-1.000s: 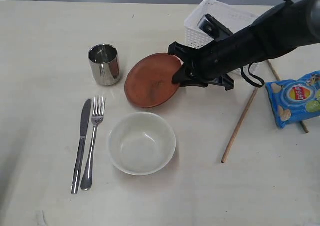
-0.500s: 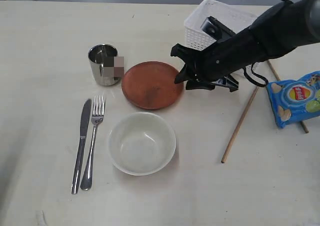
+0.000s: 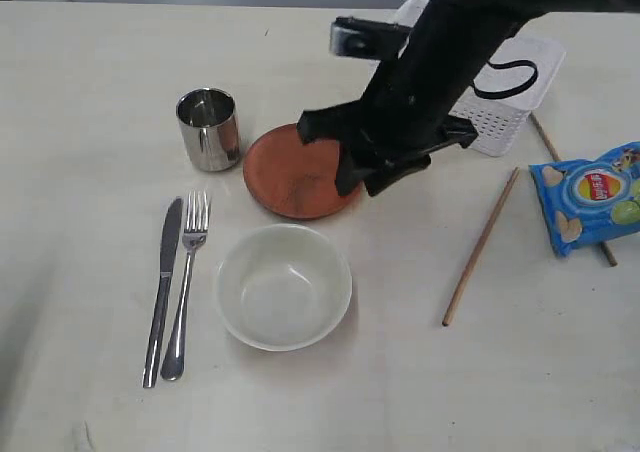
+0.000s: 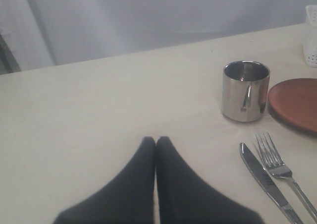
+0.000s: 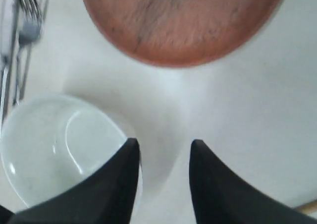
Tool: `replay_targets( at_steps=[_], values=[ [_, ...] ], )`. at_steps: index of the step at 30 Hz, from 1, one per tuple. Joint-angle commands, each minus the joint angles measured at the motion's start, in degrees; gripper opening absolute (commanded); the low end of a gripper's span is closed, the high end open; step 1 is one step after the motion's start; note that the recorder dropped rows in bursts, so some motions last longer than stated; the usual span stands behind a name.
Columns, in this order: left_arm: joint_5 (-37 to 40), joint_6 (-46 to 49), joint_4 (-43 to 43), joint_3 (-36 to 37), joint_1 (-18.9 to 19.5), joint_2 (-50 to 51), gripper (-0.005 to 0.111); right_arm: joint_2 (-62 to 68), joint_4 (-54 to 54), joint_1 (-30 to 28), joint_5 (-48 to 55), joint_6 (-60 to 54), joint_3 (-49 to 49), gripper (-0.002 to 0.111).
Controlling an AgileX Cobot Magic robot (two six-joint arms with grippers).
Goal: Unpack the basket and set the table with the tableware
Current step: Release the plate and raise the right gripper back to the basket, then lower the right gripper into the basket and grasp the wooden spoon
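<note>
Plate (image 3: 295,172) laid flat on tabletop (image 3: 100,92), frame centre — judged stiff, light; best gripped at rim. Right pincer (image 5: 163,143) held apart, empty, near rim. Left pincer (image 4: 156,140) pressed together.

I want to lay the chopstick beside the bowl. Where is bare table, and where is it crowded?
Bare: the strip between bowl and chopstick, and the wide stretch of table left of the knife. Crowded: cup, plate, fork and bowl sit close, with the right pincer open beside the plate's edge.
</note>
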Motion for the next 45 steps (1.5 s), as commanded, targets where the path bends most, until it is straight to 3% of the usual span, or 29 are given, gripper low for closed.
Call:
replay_targets(
  at_steps=[1, 8, 19, 22, 26, 31, 38, 45],
  values=[
    [-0.42, -0.02, -0.49, 0.13, 0.14, -0.19, 0.000, -0.67, -5.07, 5.34, 5.00, 2.41, -0.34, 0.034],
    [-0.42, -0.02, -0.49, 0.13, 0.14, -0.19, 0.000, -0.03, -10.17, 10.95, 3.00, 7.33, -0.34, 0.037],
    [-0.42, -0.02, -0.49, 0.13, 0.14, -0.19, 0.000, 0.79, -14.96, 10.60, 5.33, 12.48, -2.26, 0.037],
    [-0.42, -0.02, -0.49, 0.13, 0.14, -0.19, 0.000, -2.17, -15.18, 7.74, 8.49, 12.34, -5.69, 0.037],
    [-0.42, -0.02, -0.49, 0.13, 0.14, -0.19, 0.000, -4.91, -17.23, -0.38, 11.81, 11.10, -11.94, 0.037],
    [-0.42, -0.02, -0.49, 0.13, 0.14, -0.19, 0.000, -4.49, -22.25, -9.57, 9.37, 8.64, -18.11, 0.037],
    [-0.42, -0.02, -0.49, 0.13, 0.14, -0.19, 0.000, 8.02, -22.86, -18.23, 13.21, -2.16, -26.27, 0.037],
    [-0.42, -0.02, -0.49, 0.13, 0.14, -0.19, 0.000, 20.92, -14.99, -21.35, 14.89, -17.01, -37.76, 0.037]
  ],
)
